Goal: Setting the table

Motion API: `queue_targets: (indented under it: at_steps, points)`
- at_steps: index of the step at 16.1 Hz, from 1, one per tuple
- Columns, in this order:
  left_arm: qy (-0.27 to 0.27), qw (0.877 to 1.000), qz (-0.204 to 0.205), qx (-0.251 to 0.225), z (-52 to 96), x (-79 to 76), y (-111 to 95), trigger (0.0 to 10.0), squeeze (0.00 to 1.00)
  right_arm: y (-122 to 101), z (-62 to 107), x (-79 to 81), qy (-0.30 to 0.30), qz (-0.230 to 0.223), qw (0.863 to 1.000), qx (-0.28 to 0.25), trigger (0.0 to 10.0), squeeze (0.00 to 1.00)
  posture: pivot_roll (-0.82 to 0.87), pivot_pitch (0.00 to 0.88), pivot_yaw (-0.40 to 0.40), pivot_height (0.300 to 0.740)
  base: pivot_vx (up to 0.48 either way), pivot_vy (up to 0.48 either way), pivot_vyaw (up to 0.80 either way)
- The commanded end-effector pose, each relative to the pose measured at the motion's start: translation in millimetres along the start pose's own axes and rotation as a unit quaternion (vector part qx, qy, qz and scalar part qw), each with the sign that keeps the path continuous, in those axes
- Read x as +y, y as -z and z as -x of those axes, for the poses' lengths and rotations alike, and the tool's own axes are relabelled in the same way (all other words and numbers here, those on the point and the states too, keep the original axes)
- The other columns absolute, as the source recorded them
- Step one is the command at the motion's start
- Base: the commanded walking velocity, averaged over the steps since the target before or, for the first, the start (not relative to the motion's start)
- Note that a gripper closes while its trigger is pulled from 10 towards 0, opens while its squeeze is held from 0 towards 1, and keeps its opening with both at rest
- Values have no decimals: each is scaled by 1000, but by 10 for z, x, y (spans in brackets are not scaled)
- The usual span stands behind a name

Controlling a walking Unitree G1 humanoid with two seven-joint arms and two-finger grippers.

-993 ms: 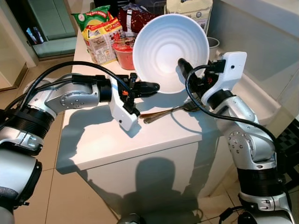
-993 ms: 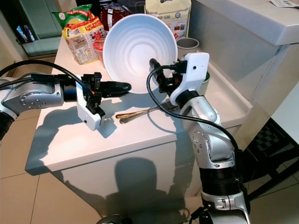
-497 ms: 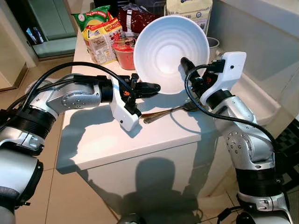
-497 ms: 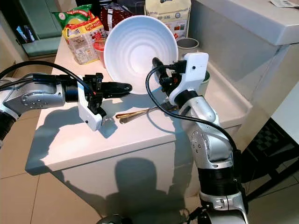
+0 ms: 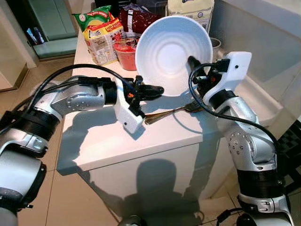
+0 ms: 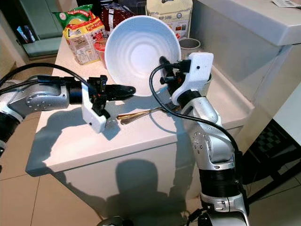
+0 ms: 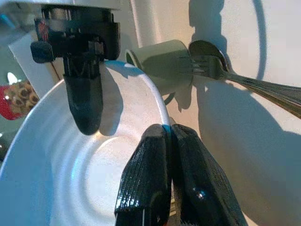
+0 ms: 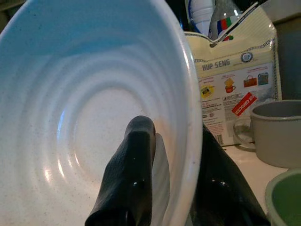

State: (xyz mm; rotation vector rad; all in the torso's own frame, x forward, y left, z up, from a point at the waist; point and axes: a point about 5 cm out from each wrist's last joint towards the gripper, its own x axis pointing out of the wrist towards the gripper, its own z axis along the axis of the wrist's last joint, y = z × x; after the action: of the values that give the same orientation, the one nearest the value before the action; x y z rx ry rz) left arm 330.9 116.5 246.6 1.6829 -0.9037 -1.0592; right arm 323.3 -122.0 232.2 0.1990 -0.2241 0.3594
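White counter before you carries fork and spoon already, but the white bowl is not yet set down, tilted above it with your right gripper clamped over its rim and your left gripper pinching the opposite edge.

The white bowl hides part of the red container and snack packets behind.

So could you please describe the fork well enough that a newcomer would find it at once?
Look at the white counter, just below the big white bowl. Two long utensils lie side by side; the fork has tines, while the spoon beside it has a rounded bowl.
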Motion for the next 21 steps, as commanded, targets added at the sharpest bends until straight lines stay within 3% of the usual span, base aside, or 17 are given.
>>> queue_targets:
  at_steps: [1,4,5,6,21]
  points:
    - [-100,995,-3,2,82,343,44,0,0,158,39,-144,35,5,999,39,0,0,52,0,82,740,0,0,0]
    - [-125,992,15,25,100,421,110,0,0,186,41,-131,35,3,998,42,0,0,56,0,82,740,0,0,0]
    - [-130,991,22,34,99,429,128,10000,0,189,40,-127,34,3,998,43,0,0,57,0,81,740,0,0,0]
    - [-125,991,35,40,93,416,147,10000,1000,193,39,-123,34,3,998,44,0,0,55,0,81,740,0,0,0]
    - [-120,991,43,45,77,410,161,10000,1000,195,42,-134,37,5,998,43,0,0,49,0,84,740,0,0,0]
